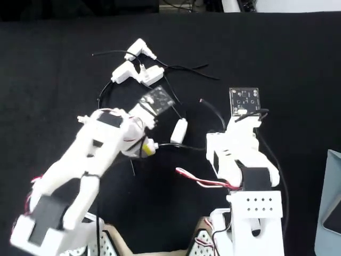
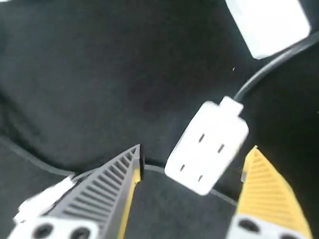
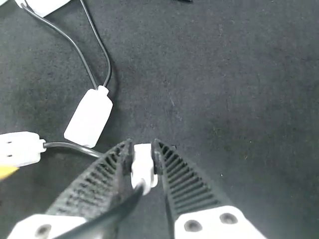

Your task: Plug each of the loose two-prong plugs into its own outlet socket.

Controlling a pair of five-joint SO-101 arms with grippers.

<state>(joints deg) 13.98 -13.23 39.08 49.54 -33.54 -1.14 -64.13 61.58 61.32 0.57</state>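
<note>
On the black worktop (image 1: pixel 277 53) lies a white socket block (image 2: pixel 207 147) with two pairs of slots facing up and a black cord (image 2: pixel 271 67) leaving its far end. The left end effector (image 2: pixel 195 152) is released: its grey finger and its yellow finger stand on either side of the socket block with a gap to each, and I cannot tell if either one touches it. The right end effector (image 3: pixel 142 149) is clenched on a small white plug (image 3: pixel 143 169), which sits upright between the ribbed fingers. Its prongs are hidden. This plug is near the socket block but apart from it, on the side of the right arm. An oblong white piece (image 3: pixel 89 119) on its own cord lies just beside the socket block, also on that side. Some more white plugs (image 1: pixel 133 69) lie in a group well beyond the socket block, farther from the arms.
</note>
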